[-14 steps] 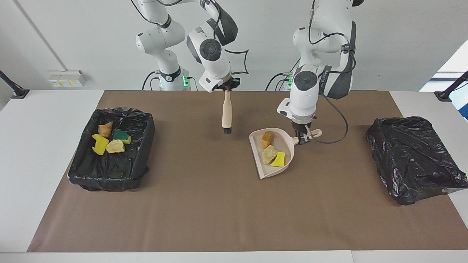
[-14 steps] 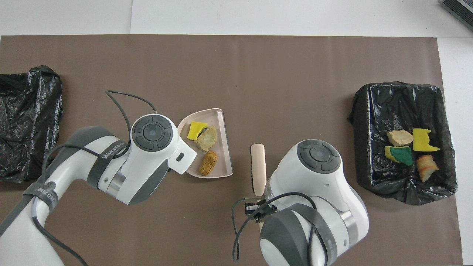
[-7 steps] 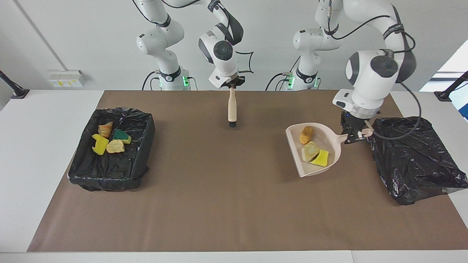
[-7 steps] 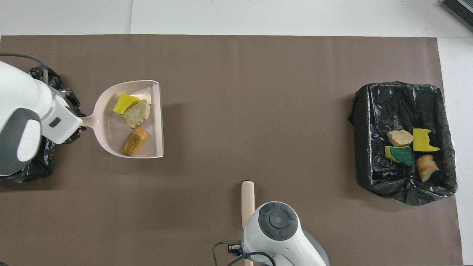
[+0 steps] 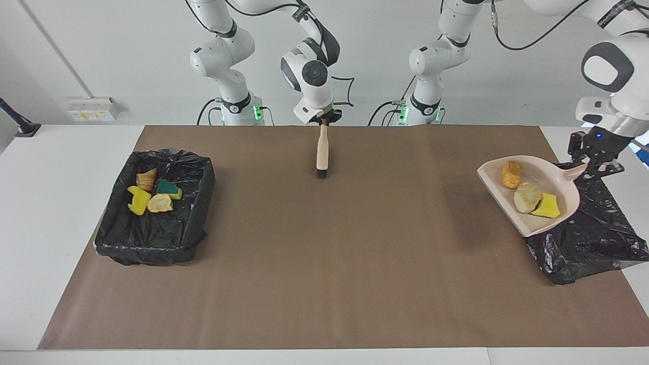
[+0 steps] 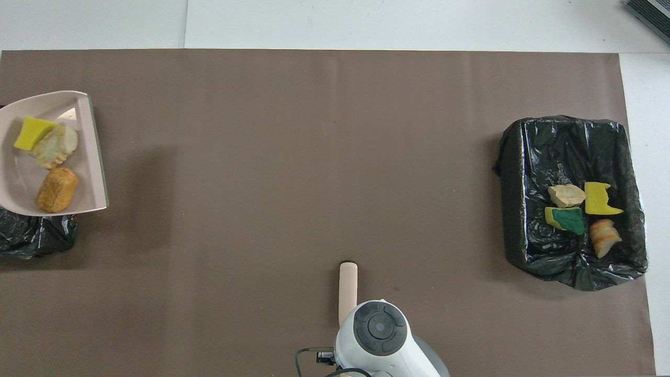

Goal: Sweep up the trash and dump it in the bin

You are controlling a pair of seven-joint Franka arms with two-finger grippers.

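Left gripper (image 5: 592,163) — jaws clamped on the handle of the pale pink dustpan (image 5: 507,195), held raised over the black-bagged bin (image 5: 588,238) at the left arm's end of the table (image 5: 30,203). Half a second ago the pan hung over the brown mat (image 5: 324,263) just beside that bin; a second ago it lay near the table's middle.

Dustpan load — three pieces of trash (image 5: 527,196): an orange-brown bread bit, a pale bread bit, a yellow sponge chunk, all in the pan as before.

Right gripper (image 5: 323,120) — jaws clamped on the beige-handled brush (image 5: 322,149), which is held roughly level, bristles down, over the mat near the robots; barely shifted since the earlier frame.

Second bin (image 5: 197,177), at the right arm's end: four more pieces (image 5: 152,195), one green-backed, unchanged.
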